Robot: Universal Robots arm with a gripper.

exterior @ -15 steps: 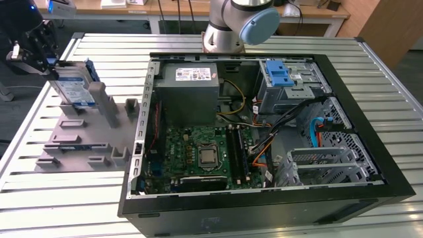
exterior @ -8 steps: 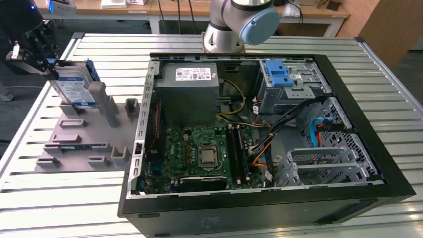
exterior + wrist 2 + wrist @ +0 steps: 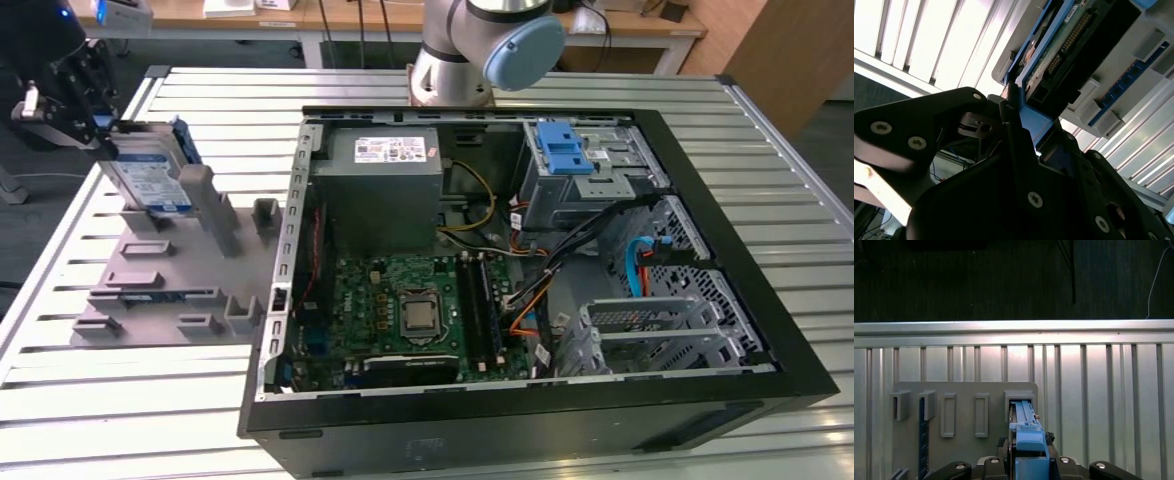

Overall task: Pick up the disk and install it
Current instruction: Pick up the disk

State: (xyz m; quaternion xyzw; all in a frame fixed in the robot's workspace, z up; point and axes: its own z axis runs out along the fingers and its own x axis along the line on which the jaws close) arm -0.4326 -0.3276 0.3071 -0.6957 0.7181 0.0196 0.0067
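Note:
The disk (image 3: pixel 150 175), a silver drive with a blue-and-white label in a blue bracket, stands on edge in a slot at the far end of the grey holder plate (image 3: pixel 154 295), on the exterior view's left. My black gripper (image 3: pixel 107 130) is at its upper end, shut on the blue bracket. In the first wrist view the bracket's edge (image 3: pixel 1026 432) runs out from between my gripper (image 3: pixel 1029 462) toward the holder's slot. In the second wrist view the disk's circuit-board side (image 3: pixel 1064 45) rises past my gripper (image 3: pixel 1026 137).
An open computer case (image 3: pixel 747 250) lies on the slatted metal table (image 3: pixel 787 130), with the motherboard (image 3: pixel 400 310), a grey power supply (image 3: pixel 380 190) and a drive cage with a blue latch (image 3: pixel 567 150). The arm's base (image 3: pixel 467 50) stands behind it. Several other slots and blocks (image 3: pixel 200 320) stand on the holder.

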